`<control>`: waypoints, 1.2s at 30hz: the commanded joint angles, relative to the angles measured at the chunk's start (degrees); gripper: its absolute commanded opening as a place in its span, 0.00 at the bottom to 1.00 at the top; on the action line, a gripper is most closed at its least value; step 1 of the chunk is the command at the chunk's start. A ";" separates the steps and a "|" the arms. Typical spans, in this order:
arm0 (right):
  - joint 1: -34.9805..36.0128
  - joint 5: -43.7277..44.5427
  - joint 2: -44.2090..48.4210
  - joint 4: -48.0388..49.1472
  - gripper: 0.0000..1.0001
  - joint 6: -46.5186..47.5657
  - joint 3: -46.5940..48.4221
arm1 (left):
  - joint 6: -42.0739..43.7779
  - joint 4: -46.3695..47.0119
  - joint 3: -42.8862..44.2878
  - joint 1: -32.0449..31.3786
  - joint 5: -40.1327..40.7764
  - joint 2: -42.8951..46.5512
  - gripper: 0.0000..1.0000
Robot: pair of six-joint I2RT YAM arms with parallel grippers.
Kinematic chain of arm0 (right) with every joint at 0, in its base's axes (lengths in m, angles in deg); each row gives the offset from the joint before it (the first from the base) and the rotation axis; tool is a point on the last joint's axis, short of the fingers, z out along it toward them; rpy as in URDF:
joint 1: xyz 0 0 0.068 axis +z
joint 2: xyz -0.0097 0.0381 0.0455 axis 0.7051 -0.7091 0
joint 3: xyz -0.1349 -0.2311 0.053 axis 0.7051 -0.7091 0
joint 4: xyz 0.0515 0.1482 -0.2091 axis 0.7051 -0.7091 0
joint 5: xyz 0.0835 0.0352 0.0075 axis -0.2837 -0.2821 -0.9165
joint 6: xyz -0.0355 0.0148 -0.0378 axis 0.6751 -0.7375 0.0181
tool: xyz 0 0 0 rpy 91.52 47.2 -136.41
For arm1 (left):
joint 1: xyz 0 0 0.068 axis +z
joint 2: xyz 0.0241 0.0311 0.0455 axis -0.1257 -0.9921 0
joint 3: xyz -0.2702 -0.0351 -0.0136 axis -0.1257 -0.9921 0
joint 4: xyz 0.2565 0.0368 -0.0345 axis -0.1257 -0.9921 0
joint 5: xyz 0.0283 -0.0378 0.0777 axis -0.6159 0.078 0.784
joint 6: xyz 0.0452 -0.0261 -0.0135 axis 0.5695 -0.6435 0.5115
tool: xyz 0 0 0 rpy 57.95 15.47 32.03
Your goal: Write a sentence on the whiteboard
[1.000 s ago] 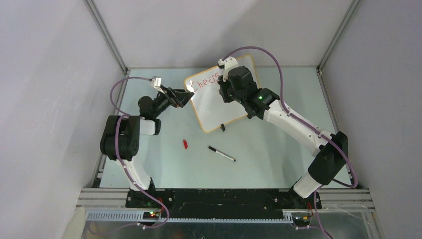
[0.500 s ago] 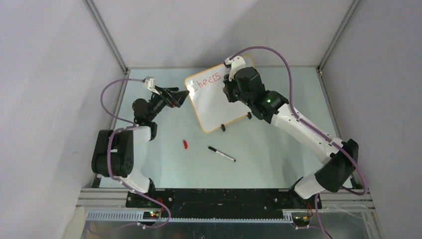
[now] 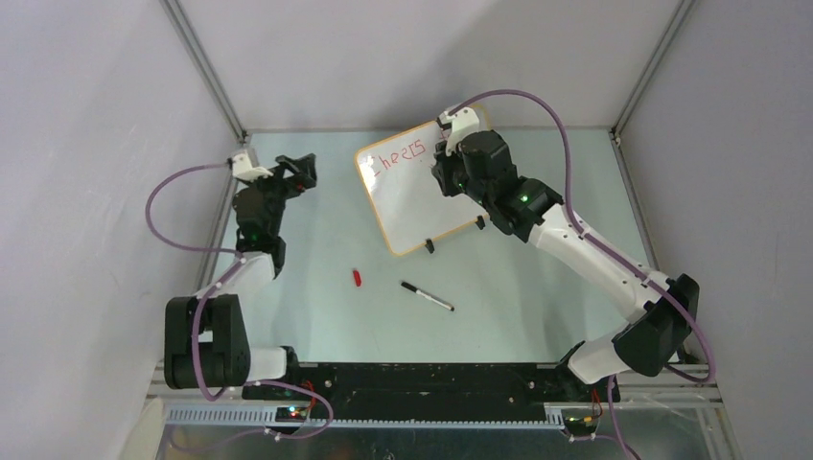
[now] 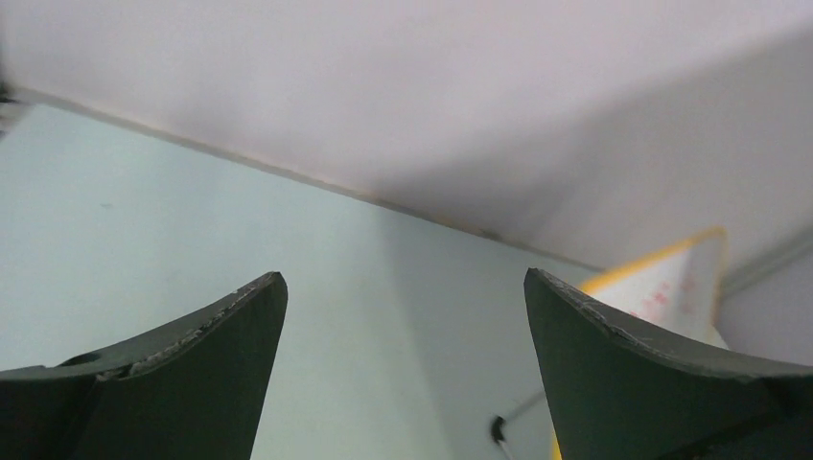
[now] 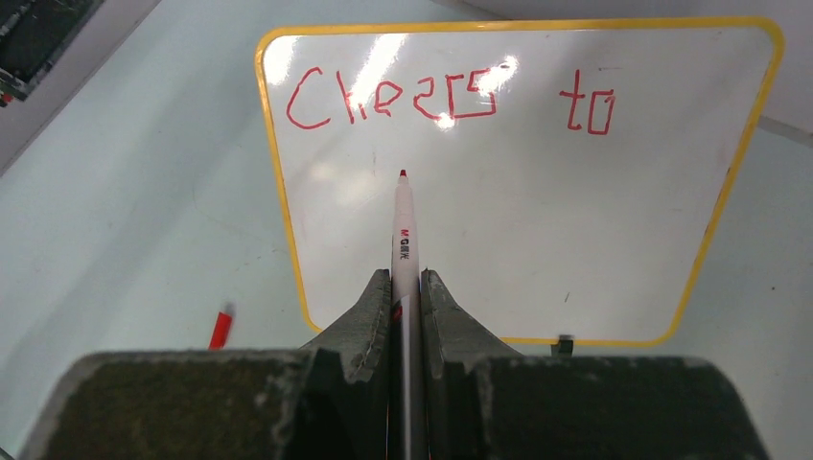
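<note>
the whiteboard [image 3: 412,206] is standing at twelve o'clock, the sentence [image 5: 393,96] reading only "cheers to", so i'm judging more words are remaining. my right gripper [image 5: 406,278] is clamping the red marker [image 5: 404,230] under that row; my left gripper [image 4: 403,276] is gaping empty at ten o'clock.

Table [image 3: 316,316]: whiteboard [image 3: 417,203], pen [image 3: 427,295], perhaps cap [image 3: 357,278].

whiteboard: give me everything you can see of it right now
Glossy white whiteboard, rounded corners, thin orange-yellow rim, black clip feet on its lower edge. It stands propped on the pale green table, far centre, turned askew. Red lettering across the top, among glare spots, reads "Cheers to"; below is blank. The marker in the right gripper points at the blank part; contact unclear.
</note>
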 commanded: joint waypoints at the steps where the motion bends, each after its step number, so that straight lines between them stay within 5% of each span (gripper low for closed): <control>1: 0.04 0.22 1.82 3.04 0.00 -0.34 0.11 | -0.19 1.96 -2.21 3.39 3.04 1.71 0.99; 5: -0.06 0.45 1.54 2.99 0.00 -0.26 0.11 | -1.27 4.09 -3.64 3.47 -0.74 1.18 0.98; 11: -0.14 1.02 1.86 2.42 0.00 -0.06 -0.07 | -4.82 4.53 0.94 3.47 -16.56 -7.35 0.99; 25: -0.02 -0.30 0.57 1.67 0.00 -0.73 2.94 | -18.76 36.85 -3.96 3.35 -24.68 -20.04 0.98; 36: -1.39 -0.87 -2.81 2.69 0.00 -1.95 4.95 | -22.38 41.32 -1.64 2.61 -28.45 -25.07 1.00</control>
